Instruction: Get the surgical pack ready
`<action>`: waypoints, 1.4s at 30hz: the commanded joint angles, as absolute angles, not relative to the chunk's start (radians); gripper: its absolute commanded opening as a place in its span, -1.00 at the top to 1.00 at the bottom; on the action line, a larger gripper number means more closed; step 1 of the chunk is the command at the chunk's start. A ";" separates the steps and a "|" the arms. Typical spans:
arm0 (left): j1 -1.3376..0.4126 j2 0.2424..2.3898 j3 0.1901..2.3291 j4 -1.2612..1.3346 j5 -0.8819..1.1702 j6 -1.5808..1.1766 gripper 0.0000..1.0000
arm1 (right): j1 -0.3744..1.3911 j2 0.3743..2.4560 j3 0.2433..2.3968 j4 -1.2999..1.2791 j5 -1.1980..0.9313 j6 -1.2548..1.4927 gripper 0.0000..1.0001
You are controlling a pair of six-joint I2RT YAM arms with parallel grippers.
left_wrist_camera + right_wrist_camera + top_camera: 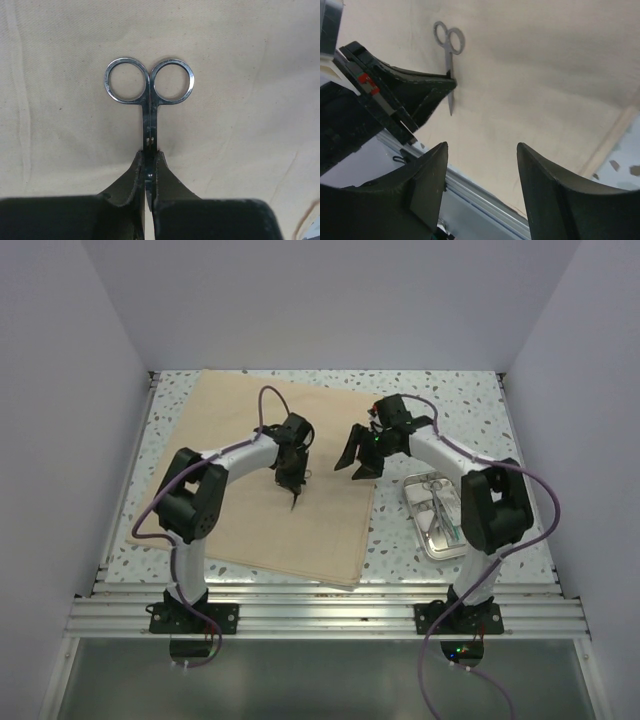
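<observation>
The tan cloth sheet (220, 410) lies spread on the table. My left gripper (148, 157) is shut on the steel scissors (148, 115), pinching them at the pivot, with the finger rings pointing away toward the cloth (250, 75). In the top view the left gripper (295, 495) hangs over the middle of the sheet. Whether the rings touch the cloth I cannot tell. My right gripper (482, 147) stands open with nothing between its fingers, just right of the left one (358, 462), and its view shows the scissors (449, 60).
A small steel tray (437, 545) with more steel instruments (440, 505) sits on the speckled table right of the cloth, partly behind the right arm. A metal rail (330, 610) runs along the near edge. Grey walls close in the sides and back.
</observation>
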State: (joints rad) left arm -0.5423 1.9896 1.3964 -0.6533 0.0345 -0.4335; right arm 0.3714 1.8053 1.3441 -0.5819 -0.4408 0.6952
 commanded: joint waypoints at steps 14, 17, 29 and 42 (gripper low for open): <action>-0.543 1.841 1.382 -0.646 0.230 -0.476 1.00 | 0.488 2.039 1.451 -0.278 -0.515 0.942 -0.26; -0.542 1.836 1.379 -0.641 0.248 -0.482 1.00 | 0.508 2.056 1.447 -0.245 -0.523 0.950 -0.27; -0.542 1.792 1.378 -0.620 0.307 -0.503 1.00 | 0.537 2.083 1.456 -0.230 -0.572 0.966 0.57; -0.430 1.614 1.289 -0.630 0.310 -0.474 0.22 | 0.477 1.829 1.626 -1.044 0.238 0.428 1.00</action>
State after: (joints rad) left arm -0.4850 1.6985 1.3136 -0.6468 0.2962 -0.4938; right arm 0.4992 1.9629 1.5635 -0.7410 -0.1589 0.6289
